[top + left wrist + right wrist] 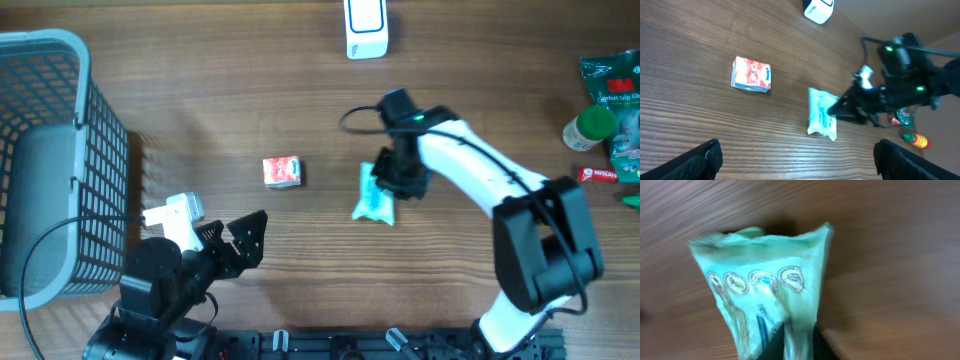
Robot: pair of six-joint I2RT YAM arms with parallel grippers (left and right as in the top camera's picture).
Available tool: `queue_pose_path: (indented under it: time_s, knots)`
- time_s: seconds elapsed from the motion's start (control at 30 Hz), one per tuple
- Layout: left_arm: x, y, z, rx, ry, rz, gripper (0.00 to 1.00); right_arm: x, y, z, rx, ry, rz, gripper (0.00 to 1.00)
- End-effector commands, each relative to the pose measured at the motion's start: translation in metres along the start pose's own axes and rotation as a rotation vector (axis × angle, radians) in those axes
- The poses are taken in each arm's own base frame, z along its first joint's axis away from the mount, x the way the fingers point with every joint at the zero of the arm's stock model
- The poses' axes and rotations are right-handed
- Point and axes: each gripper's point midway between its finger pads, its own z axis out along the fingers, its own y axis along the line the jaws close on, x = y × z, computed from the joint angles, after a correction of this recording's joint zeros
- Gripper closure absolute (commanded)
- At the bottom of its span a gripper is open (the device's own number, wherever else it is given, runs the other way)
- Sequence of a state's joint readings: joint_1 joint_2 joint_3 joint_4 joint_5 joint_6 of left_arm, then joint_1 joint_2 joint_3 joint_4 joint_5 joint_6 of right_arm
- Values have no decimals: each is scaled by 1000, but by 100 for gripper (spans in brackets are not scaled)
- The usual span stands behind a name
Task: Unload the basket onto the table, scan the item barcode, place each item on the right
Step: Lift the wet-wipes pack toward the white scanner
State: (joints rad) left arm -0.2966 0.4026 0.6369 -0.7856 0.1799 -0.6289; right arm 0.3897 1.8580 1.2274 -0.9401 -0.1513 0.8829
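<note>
Green packet point(372, 205) there, see it? It is tilted up off the counter point(250, 90), about in the middle. The right arm is bent down over its far end.

Has it got hold of it?

I think so. In the right wrist view the packet point(765, 275) runs down between two dark tips at the bottom, and the right jaws are pinched nearly together on its edge. The left jaws are spread as wide as they go, with nothing in them. They hang high over the counter, well apart from the packet.

What could go wrong?

The packet is soft and the pinch is only on one thin end. I think it could flop over or slide out when it is lifted further. And I can't see a barcode in any view. If the barcode is underneath, the packet may go up facing the wrong way, and then nothing gets read.

Do the cameras show different things?

Yes. The right wrist view is blurry, but it shows a row of little round pictures on the packet. You can't make them out from above. The overhead view shows the grey basket point(60, 42) on the left and the white box point(366, 28) at the far edge. The left wrist view shows the packet point(821, 120) and the red and white tissue pack point(751, 74) apart from each other.
</note>
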Motion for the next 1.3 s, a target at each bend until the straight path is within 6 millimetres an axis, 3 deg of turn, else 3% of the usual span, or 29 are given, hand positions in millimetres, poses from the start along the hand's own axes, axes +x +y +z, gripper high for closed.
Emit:
queue_pose_path:
  time_s: [0.0,0.13,0.27,0.4,0.43,0.47,0.53,0.63,0.83,0.93,1.07,1.27]
  knots:
    - [0,-1,0,0,-2,24,0,-1,-3,-24,-68,24,309,49]
    - [0,-1,0,0,-2,24,0,19,18,-32,-186,175,285,44]
    - [0,-1,0,0,-2,24,0,26,30,-36,-261,194,73,43]
    - [0,-1,0,0,-2,24,0,2,7,-27,-106,1,-202,34]
    - [0,-1,0,0,-2,23,0,-6,-2,-25,-23,-68,-280,29]
    - [0,-1,0,0,-2,24,0,-9,-6,-24,19,-100,-318,18]
    - [0,-1,0,0,-2,24,0,-8,-9,-21,90,-143,-403,12]
    - [0,-1,0,0,-2,24,0,1,-1,-10,134,-191,-549,11]
    - [0,-1,0,0,-2,24,0,11,8,4,198,-285,-678,8]
    - [0,-1,0,0,-2,24,0,14,14,5,183,-300,-667,2]
    - [0,-1,0,0,-2,24,0,11,17,5,170,-320,-638,3]
    - [0,-1,0,0,-2,24,0,10,-25,-2,370,-299,-636,3]
